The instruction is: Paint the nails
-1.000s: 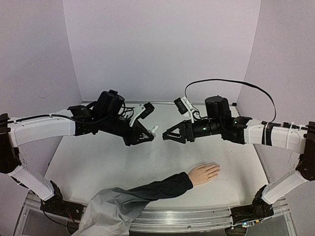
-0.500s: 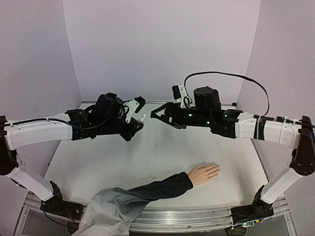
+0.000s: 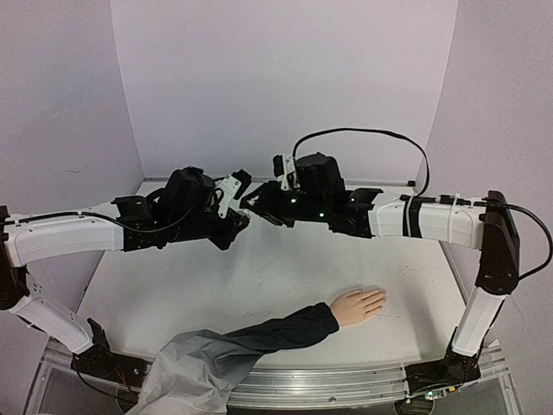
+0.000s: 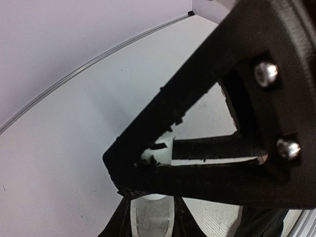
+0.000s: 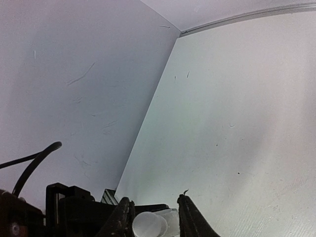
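The pale mannequin hand (image 3: 359, 304) with a dark navy sleeve (image 3: 268, 333) lies palm down near the table's front; its nails (image 3: 381, 299) are too small to make out. My left gripper (image 3: 243, 219) (image 4: 152, 207) is shut on a small clear bottle (image 4: 152, 221), held high above the table's middle. The bottle's white cap (image 4: 160, 150) (image 5: 148, 225) points at my right gripper (image 3: 253, 205) (image 5: 154, 210). That gripper's fingers (image 4: 217, 103) stand on either side of the cap, with a small gap on one side. Both grippers meet far behind the hand.
A grey cloth (image 3: 194, 367) trails from the sleeve over the table's front edge. The white table (image 3: 285, 277) is enclosed by pale walls at the back and sides. A black cable (image 3: 363, 134) loops above the right arm.
My right arm has swung left and up until its fingers reach the bottle cap. My left gripper has risen slightly with the bottle. The mannequin hand has not moved.
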`<state>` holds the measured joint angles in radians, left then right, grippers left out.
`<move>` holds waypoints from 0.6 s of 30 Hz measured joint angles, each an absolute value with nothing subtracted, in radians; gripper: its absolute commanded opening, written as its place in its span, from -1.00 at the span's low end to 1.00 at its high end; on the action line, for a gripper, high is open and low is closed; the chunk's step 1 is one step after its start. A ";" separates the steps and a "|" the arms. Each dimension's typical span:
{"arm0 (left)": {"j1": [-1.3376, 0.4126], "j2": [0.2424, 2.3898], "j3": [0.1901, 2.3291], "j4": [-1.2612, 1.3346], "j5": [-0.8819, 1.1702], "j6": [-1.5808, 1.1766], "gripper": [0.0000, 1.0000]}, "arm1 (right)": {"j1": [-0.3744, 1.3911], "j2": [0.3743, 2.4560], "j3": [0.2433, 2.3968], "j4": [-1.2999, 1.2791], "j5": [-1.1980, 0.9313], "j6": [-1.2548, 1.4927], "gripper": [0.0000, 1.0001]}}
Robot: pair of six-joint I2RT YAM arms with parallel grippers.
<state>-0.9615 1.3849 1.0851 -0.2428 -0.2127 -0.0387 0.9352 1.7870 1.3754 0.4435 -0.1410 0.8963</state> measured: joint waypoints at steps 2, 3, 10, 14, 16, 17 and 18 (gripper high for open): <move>-0.962 1.385 1.085 -0.243 -0.213 -0.044 -1.00 | 0.939 1.801 1.385 0.442 -0.138 0.897 -0.76; -0.962 1.385 1.084 -0.244 -0.212 -0.046 -1.00 | 0.942 1.806 1.390 0.443 -0.139 0.898 -0.85; -0.954 1.361 1.070 -0.258 -0.152 -0.062 -1.00 | 0.945 1.810 1.395 0.437 -0.167 0.832 -1.00; -0.906 1.325 1.045 -0.259 0.041 -0.060 -1.00 | 0.930 1.794 1.361 0.476 -0.300 0.723 -1.00; -0.872 1.299 1.032 -0.264 0.210 -0.062 -1.00 | 0.910 1.770 1.311 0.540 -0.458 0.651 -1.00; -0.859 1.287 1.029 -0.266 0.283 -0.064 -1.00 | 0.902 1.758 1.287 0.577 -0.529 0.629 -1.00; -0.846 1.272 1.024 -0.266 0.380 -0.070 -1.00 | 0.894 1.742 1.258 0.618 -0.616 0.599 -1.00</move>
